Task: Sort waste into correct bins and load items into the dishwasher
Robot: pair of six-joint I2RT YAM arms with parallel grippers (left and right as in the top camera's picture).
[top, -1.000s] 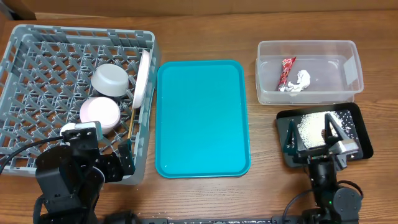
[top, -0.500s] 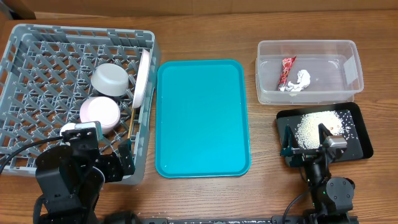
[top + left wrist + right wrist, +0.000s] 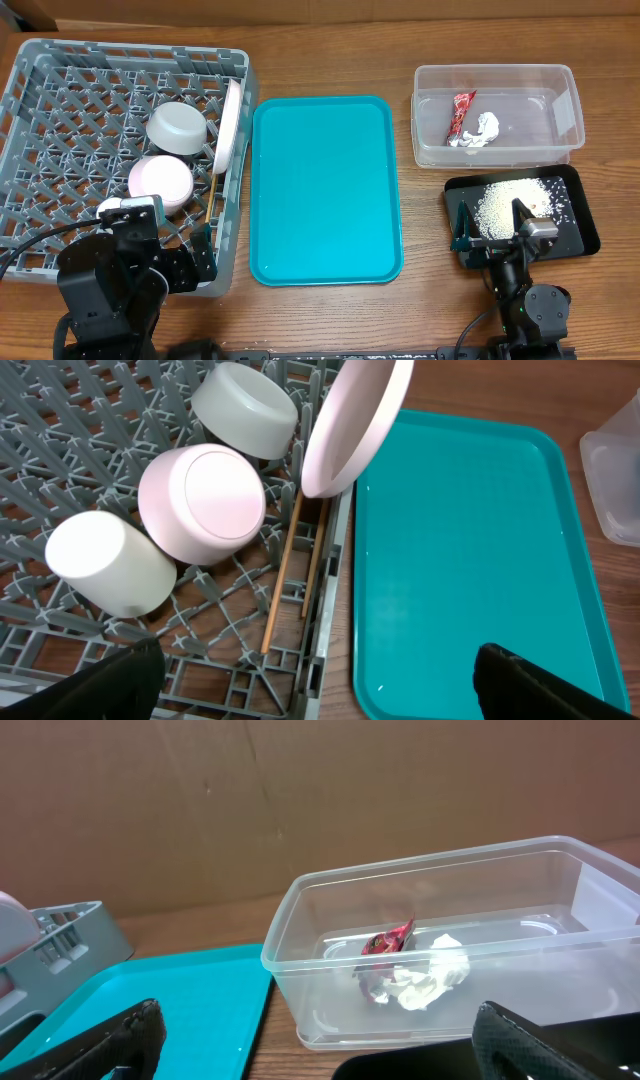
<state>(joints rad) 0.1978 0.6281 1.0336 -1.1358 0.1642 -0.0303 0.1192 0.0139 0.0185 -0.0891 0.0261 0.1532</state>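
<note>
The grey dish rack (image 3: 60, 90) at left holds the grey-green bowl (image 3: 178, 129), the pink bowl (image 3: 160, 181), the white plate (image 3: 230, 124) on edge, the white cup (image 3: 108, 563) and two chopsticks (image 3: 283, 572). The clear tub (image 3: 495, 155) at right holds the red wrapper (image 3: 461, 113) and white tissue (image 3: 483, 129); both also show in the right wrist view, wrapper (image 3: 390, 940) and tissue (image 3: 430, 978). The black tray (image 3: 578, 205) holds rice grains (image 3: 497, 204). A brown scrap shows among them. My left gripper (image 3: 320, 685) is open and empty over the rack's near edge. My right gripper (image 3: 318, 1042) is open and empty above the black tray.
A large teal tray (image 3: 325, 190) lies between the rack and the tub, bare. A cardboard wall (image 3: 300, 800) stands behind the table. Both arm bases sit at the table's front edge.
The right arm has drawn back and straightened over the black tray, uncovering more of the rice. The left arm has not moved.
</note>
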